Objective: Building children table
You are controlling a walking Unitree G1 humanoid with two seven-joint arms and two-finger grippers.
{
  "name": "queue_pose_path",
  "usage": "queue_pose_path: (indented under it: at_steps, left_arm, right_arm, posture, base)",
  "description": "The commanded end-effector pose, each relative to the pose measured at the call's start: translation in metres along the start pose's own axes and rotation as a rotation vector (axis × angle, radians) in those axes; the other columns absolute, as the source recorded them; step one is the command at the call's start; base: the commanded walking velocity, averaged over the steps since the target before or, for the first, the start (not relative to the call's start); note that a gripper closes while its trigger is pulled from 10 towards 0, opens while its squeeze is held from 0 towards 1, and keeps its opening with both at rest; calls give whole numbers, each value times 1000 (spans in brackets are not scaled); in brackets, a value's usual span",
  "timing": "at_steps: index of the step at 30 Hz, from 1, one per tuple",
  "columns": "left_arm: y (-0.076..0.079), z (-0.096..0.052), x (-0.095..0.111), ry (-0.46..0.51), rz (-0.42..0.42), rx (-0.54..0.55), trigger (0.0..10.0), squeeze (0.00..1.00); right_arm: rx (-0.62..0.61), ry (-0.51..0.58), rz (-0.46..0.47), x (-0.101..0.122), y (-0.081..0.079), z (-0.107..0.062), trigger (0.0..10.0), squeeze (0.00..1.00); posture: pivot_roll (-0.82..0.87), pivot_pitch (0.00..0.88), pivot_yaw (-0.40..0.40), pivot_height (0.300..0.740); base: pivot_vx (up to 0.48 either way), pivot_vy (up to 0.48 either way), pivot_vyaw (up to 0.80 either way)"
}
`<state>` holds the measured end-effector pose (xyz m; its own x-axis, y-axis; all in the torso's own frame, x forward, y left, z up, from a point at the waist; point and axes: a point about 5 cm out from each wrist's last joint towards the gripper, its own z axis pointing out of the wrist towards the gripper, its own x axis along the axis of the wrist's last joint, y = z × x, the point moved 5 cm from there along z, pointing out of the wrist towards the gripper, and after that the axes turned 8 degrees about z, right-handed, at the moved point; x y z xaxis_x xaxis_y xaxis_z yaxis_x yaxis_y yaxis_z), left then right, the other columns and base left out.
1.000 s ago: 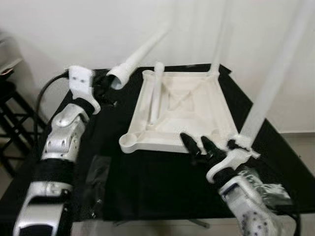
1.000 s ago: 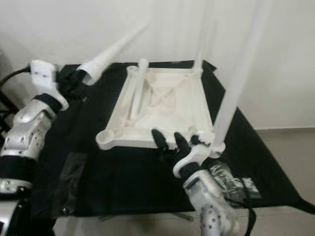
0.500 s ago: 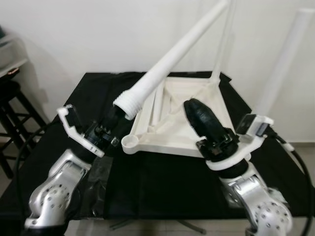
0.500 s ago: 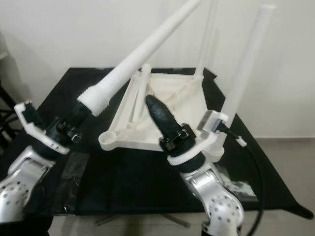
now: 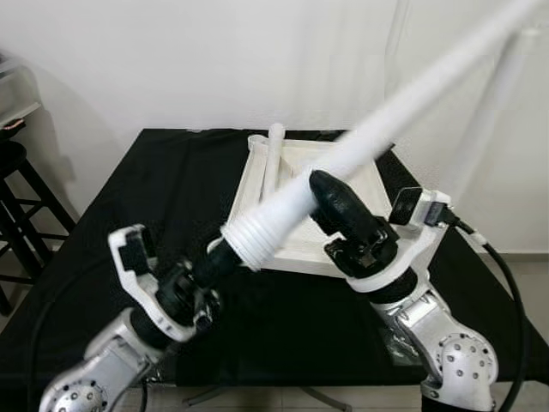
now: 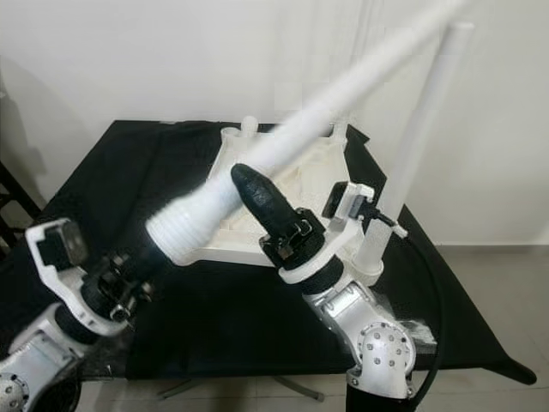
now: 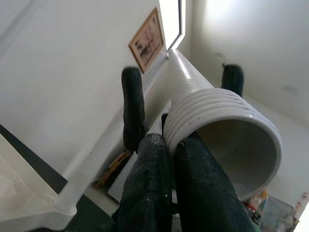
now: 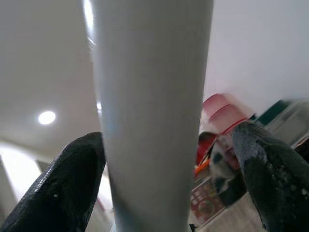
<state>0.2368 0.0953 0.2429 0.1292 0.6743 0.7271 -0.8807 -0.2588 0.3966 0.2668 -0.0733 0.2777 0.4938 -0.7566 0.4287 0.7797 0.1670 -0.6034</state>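
Observation:
A long white table leg [image 5: 386,120] slants up to the right over the black table. My left gripper [image 5: 223,251] is shut on its ribbed, hollow lower end [image 7: 217,121]. My right gripper [image 5: 330,196] is open, with one finger on each side of the leg's shaft [image 8: 154,121]; one finger [image 8: 79,169] lies against it, the other [image 8: 263,159] stands apart. Beneath lies the white tabletop [image 5: 257,176], upside down, with a loose leg [image 5: 274,154] lying in it. Another leg [image 6: 420,129] stands upright at its near right corner.
The black-covered work table [image 5: 154,172] reaches to a white wall behind. A dark stool [image 5: 17,172] stands at the far left. A clear plastic bag [image 6: 413,330] lies on the cloth near my right arm.
My left gripper has pulled the leg lower and nearer to me, and the leg now leans more to the right. My right gripper has come up around the shaft.

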Motion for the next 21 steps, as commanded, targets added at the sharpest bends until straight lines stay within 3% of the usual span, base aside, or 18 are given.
queue_pose_path:
  at_steps: [1, 10, 11, 12, 13, 14, 21]
  left_arm:
    - [5, 0, -5, -27, -19, -22, 0, 0]
    - [8, -2, -10, -66, -58, -35, 0, 0]
    - [9, -3, -12, -73, -66, -35, 0, 0]
    - [9, -4, -13, -78, -72, -35, 0, 0]
    - [9, -4, -13, -78, -72, -35, 0, 0]
    - [11, -4, -14, -83, -77, -37, 0, 0]
    - [16, -7, -21, -103, -108, -46, 0, 0]
  right_arm:
    - [32, -18, 19, -3, -3, 2, 10000, 0]
    - [53, -32, 23, -5, -3, 4, 10000, 0]
    - [67, -29, 23, -5, -5, 6, 4980, 0]
    - [78, -27, 22, -5, -6, 7, 2863, 0]
    - [78, -27, 22, -5, -6, 7, 2863, 0]
    - [88, -22, 21, -3, -7, 8, 0, 0]
    - [116, -10, 25, -1, -11, 12, 0, 0]
  posture:
    - [-75, 0, -40, 740]
    - [-71, 0, -39, 740]
    - [-71, 0, -40, 740]
    - [-71, 0, -40, 740]
    - [-71, 0, -40, 740]
    - [-70, 0, -40, 740]
    - [-68, 0, -42, 740]
  base:
    - [0, 0, 0]
    - [0, 0, 0]
    - [0, 0, 0]
    - [0, 0, 0]
    - [0, 0, 0]
    - [0, 0, 0]
    - [0, 0, 0]
